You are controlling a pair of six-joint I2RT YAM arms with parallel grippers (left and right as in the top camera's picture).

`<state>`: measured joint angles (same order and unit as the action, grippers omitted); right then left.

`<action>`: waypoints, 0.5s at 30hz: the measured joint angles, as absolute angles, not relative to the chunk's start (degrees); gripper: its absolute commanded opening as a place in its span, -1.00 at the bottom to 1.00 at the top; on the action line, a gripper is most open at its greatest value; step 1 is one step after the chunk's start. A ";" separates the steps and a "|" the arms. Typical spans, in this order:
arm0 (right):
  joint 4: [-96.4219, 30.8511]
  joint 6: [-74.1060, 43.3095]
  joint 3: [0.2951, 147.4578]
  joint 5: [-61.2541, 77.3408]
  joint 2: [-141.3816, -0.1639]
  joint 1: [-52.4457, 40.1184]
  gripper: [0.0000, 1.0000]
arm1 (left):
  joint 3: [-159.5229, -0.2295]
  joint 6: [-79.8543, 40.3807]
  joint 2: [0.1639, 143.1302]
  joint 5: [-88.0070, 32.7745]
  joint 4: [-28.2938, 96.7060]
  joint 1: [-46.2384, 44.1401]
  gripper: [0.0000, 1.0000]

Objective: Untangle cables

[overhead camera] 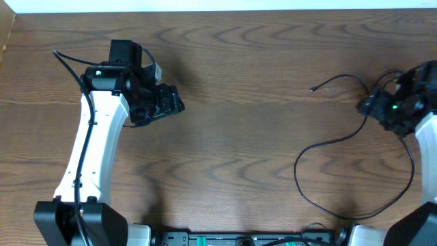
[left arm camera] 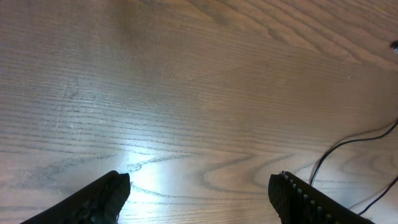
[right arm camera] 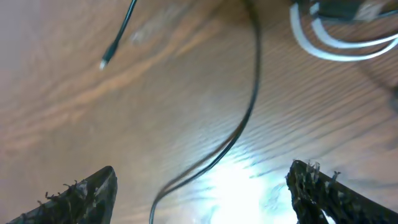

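A thin black cable (overhead camera: 321, 145) loops across the right side of the wooden table, its small plug end (overhead camera: 313, 89) lying free. My right gripper (overhead camera: 372, 106) hovers over the cable bundle at the far right. In the right wrist view its jaws (right arm camera: 202, 193) are open, with the black cable (right arm camera: 245, 118) running on the table between them, untouched. A white cable (right arm camera: 336, 46) curls at the top right, and a plug tip (right arm camera: 104, 63) lies at upper left. My left gripper (overhead camera: 167, 102) is open and empty at the left (left arm camera: 199, 196); cable strands (left arm camera: 348, 146) show at its right edge.
The left arm's own thicker black wire (overhead camera: 65, 61) runs behind its wrist. The table's far edge (overhead camera: 218, 10) lies along the top. Bare wood (overhead camera: 232, 137) spans the middle between the arms.
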<state>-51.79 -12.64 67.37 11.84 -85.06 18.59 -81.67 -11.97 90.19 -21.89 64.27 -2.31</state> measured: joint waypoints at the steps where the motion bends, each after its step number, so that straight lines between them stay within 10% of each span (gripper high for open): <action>1: -51.88 -13.10 66.96 11.05 -85.06 17.74 0.73 | -81.67 -11.97 90.21 -21.89 64.27 -2.31 0.54; 15: -36.91 -31.00 50.43 0.95 -85.06 14.44 0.64 | -81.67 -11.97 90.21 -21.89 64.49 -2.31 0.54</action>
<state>-36.91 -31.00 50.43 0.95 -85.06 14.44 -81.67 -11.97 90.21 -21.89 64.49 -2.31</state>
